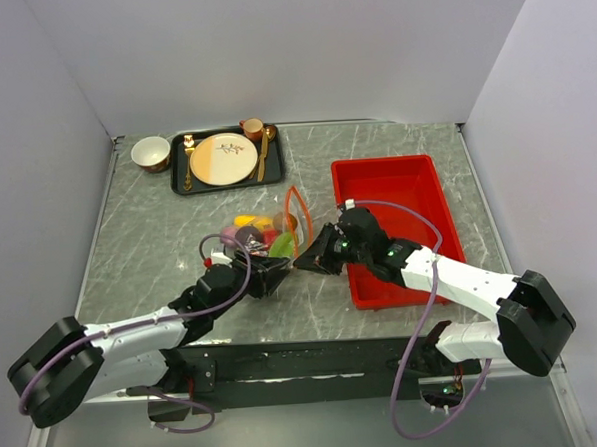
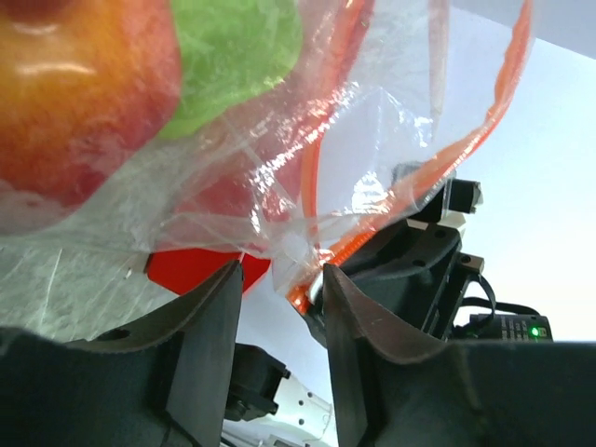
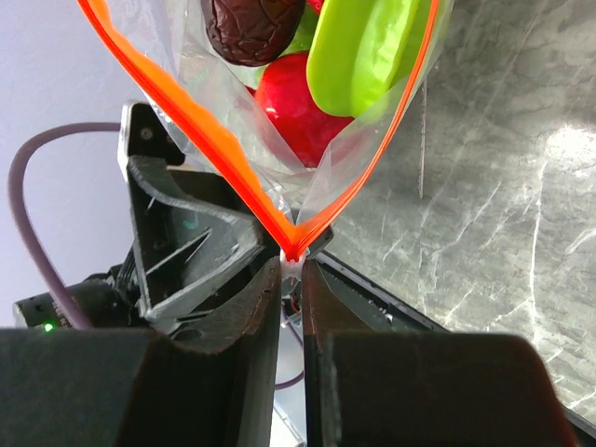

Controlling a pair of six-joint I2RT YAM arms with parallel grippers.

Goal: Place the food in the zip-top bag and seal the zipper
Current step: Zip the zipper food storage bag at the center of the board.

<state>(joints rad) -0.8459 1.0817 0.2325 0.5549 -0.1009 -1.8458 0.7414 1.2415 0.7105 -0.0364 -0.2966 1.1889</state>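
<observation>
The zip-top bag (image 1: pixel 269 230) lies mid-table, its mouth standing open in a loop. The food (image 1: pixel 254 229) sits inside it: a red-yellow piece (image 2: pixel 74 93), a green piece (image 3: pixel 358 56), a red round one (image 3: pixel 293 107) and a dark one (image 3: pixel 251 28). My right gripper (image 3: pixel 291 270) is shut on the pale end of the zipper (image 3: pixel 205 130), where the two orange-red strips meet in a V. My left gripper (image 2: pixel 279 270) stands open right beside it. The bag's corner and zipper (image 2: pixel 504 88) hang just above its tips, brushing the right finger (image 2: pixel 349 307). In the top view both grippers (image 1: pixel 281 267) (image 1: pixel 306 261) meet at the bag's near corner.
A red tray (image 1: pixel 393 214) lies right of the bag, under my right arm. At the back left a black tray (image 1: pixel 225 159) holds a plate, a gold spoon (image 1: pixel 263 155) and a small cup (image 1: pixel 253 129). A cream cup (image 1: pixel 151 151) stands beside it.
</observation>
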